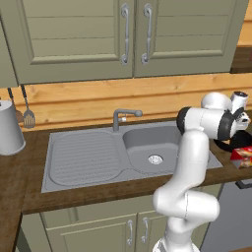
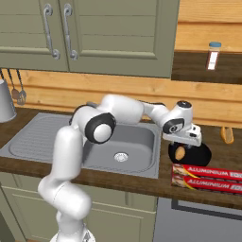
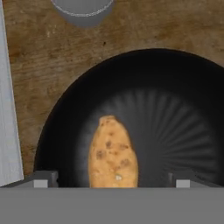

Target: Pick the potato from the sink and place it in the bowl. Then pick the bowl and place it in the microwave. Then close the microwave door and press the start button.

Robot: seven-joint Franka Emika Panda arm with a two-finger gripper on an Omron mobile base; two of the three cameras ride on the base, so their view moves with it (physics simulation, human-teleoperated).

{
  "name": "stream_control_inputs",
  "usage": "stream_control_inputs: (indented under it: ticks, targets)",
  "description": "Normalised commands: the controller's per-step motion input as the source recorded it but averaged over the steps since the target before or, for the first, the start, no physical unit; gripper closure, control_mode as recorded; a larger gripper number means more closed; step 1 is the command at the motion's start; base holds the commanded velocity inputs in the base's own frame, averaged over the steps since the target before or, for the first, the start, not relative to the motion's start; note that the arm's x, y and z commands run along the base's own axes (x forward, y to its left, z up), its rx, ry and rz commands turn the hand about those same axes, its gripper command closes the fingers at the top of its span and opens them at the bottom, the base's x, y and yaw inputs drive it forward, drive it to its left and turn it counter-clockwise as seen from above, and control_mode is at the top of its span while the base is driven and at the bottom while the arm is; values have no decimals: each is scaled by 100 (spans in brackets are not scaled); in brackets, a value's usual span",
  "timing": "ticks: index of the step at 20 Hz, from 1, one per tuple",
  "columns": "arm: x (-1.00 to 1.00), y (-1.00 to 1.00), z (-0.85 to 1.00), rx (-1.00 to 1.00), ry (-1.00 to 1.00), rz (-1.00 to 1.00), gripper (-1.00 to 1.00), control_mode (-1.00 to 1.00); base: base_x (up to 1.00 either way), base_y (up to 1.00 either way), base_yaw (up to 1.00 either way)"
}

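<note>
Grey matte sink (image 2: 56, 142) on the left with its ribbed drainboard and round steel drain looks empty, so I'd say step one is done. Moving right, the white arm's pincer (image 2: 185, 144) hangs just over the round glossy black bowl (image 2: 201, 153) on the dark wood counter (image 2: 222, 151), jaws spread wide, pinching nothing. The small oblong orange-tan potato (image 3: 113, 153), speckled and rough-looking, lies inside the bowl against its slick fluted wall. Rightmost sits a red aluminium foil box (image 2: 208, 175). Still left, I reckon: bowl into microwave, door shut, start pressed.
</note>
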Motion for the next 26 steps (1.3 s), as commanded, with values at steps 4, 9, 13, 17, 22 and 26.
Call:
stream_control_inputs:
  ticks: [4, 9, 13, 17, 22, 26]
  targets:
    - [-27, 69, 36, -1, 0, 0, -100, -100, 0, 0, 0]
    - [-2, 58, 10, 0, 4, 0, -100, -100, 0, 0, 0]
    - [4, 3, -14, 0, 8, 0, -100, -100, 0, 0, 0]
    - [4, 0, -37, 0, 15, 0, -100, -100, 0, 0, 0]
    - [1, 0, -14, 0, 11, 0, -100, -100, 0, 0, 0]
    - [10, 0, -25, 3, 18, 0, -100, -100, 0, 0, 0]
